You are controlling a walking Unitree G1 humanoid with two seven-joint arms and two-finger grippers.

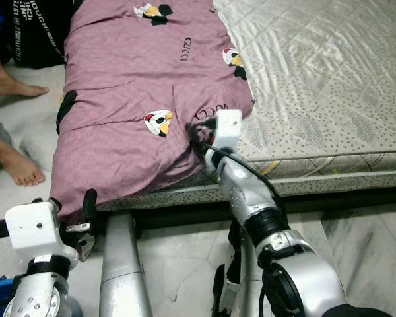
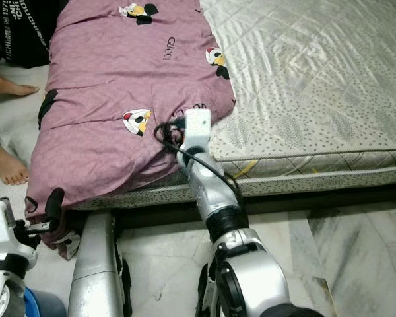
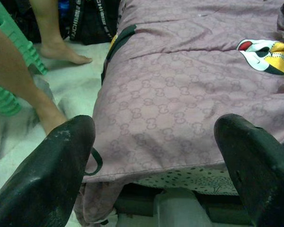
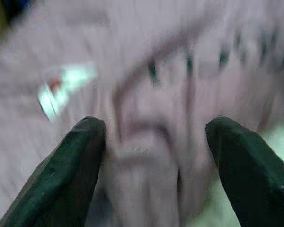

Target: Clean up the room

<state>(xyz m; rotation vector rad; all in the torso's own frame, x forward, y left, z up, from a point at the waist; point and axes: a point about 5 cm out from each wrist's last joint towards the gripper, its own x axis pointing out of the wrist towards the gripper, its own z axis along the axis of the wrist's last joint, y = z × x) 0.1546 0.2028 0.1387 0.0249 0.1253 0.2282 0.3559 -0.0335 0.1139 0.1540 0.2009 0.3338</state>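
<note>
A mauve quilt [image 1: 132,99] with cartoon bird patches lies over the left part of the bed and hangs over its front edge. My right gripper [image 1: 199,137] reaches to the quilt's front right corner, where the cloth is puckered. Its fingers [image 4: 87,142] stand open in the blurred right wrist view, with bunched quilt cloth [image 4: 146,137] between and just ahead of them. My left gripper [image 1: 87,221] is low by the bed's front left corner, open and empty. Its fingers [image 3: 68,146] point at the quilt's hanging edge [image 3: 180,142].
The bare grey mattress [image 1: 330,79] takes up the right of the bed. A person's bare feet [image 1: 21,168] stand on the floor to the left, beside a black bag [image 1: 36,30] and a green stool [image 3: 12,52]. Marble floor [image 1: 363,231] lies in front.
</note>
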